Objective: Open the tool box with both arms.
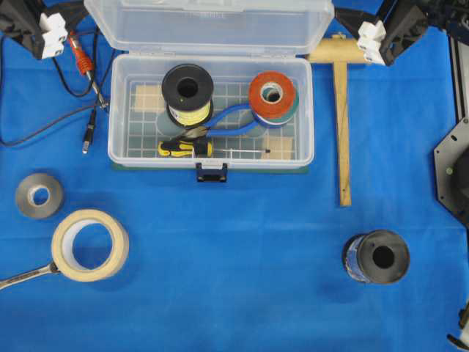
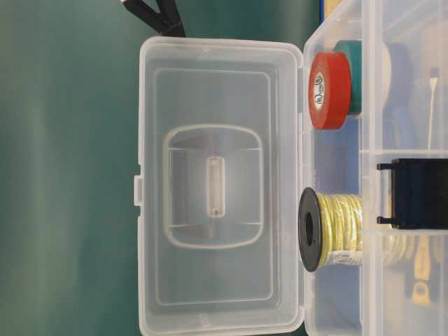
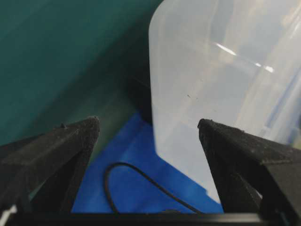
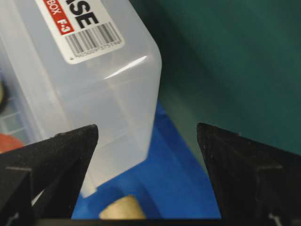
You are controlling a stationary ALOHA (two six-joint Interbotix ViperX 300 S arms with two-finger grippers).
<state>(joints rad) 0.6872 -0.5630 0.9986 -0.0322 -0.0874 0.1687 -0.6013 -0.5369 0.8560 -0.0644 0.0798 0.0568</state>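
1. The tool box [image 1: 211,110] sits at the far middle of the blue mat, its lid [image 1: 209,26] swung back upright, so the opening looks done.
2. The left gripper [image 3: 148,129] has its fingers spread wide and empty beside the lid's corner.
3. The right gripper [image 4: 146,132] is likewise wide and empty by the other corner, probably clear of it, though contact is hard to judge.
4. The latch [image 1: 211,172] hangs free at the front.

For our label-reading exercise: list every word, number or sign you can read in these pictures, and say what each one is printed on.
"ASE", cut off by the frame edge: sticker on the tool box.
"BOX F.3": same sticker's red strip.
Barcode digits below: too small to read.
Print on the red tape roll core: too blurred to read.
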